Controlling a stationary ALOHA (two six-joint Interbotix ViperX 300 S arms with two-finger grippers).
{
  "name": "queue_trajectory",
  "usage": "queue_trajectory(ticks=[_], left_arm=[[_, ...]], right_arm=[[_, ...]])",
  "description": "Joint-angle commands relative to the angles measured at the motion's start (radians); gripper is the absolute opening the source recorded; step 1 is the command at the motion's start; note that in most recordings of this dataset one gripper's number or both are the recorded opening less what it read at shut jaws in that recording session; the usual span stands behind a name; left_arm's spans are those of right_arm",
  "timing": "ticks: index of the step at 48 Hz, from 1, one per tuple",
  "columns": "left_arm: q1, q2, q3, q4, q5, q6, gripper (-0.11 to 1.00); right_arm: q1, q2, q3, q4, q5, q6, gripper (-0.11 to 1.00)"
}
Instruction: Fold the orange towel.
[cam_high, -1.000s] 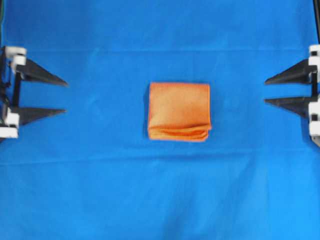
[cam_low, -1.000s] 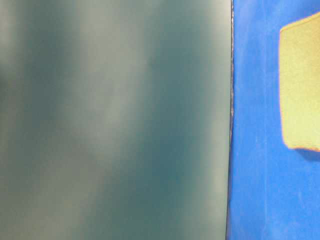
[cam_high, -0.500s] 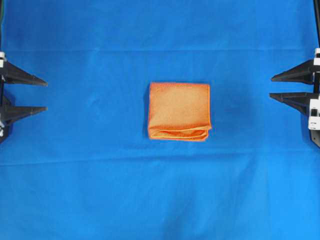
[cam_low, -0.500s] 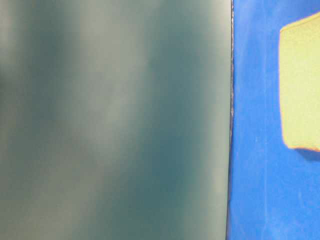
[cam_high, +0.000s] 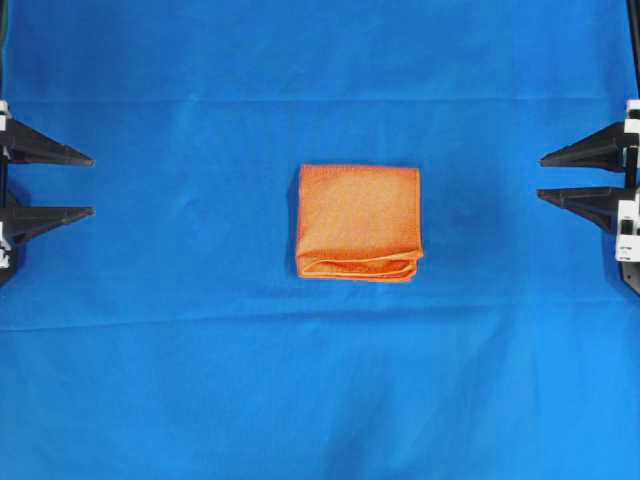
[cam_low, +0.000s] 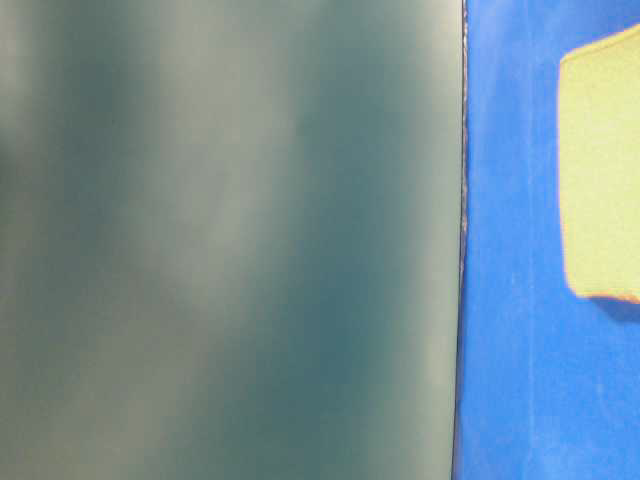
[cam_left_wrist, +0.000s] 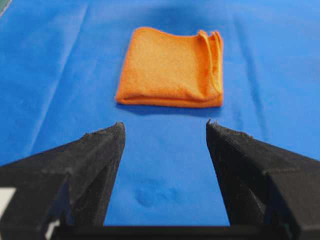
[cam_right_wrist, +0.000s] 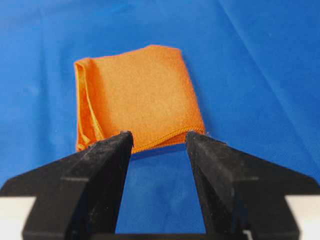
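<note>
Left end effector (cam_high: 90, 185) open, empty, at surface (cam_high: 200, 380) edge. Right end effector (cam_high: 542, 177) open, empty, opposite edge. Both well apart from folded towel (cam_high: 358, 222).

Blue cloth-covered table (cam_high: 200, 380), faint creases

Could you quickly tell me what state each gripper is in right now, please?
Left gripper: open, holding nothing, apart from the orange towel.
Right gripper: open, holding nothing, also clear of the towel.
</note>
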Motion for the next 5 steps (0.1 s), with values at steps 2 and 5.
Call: queue_trajectory(ticks=[2, 5], left_arm=[[0.005, 0.006, -0.012, -0.002, -0.009, -0.002, 0.60], [0.005, 0.008, -0.012, -0.002, -0.009, -0.002, 0.60]], right_arm=[[-0.002, 0.011, -0.014, 0.003, -0.009, 0.002, 0.54], [-0.002, 0.011, -0.014, 0.003, -0.008, 0.000, 0.54]])
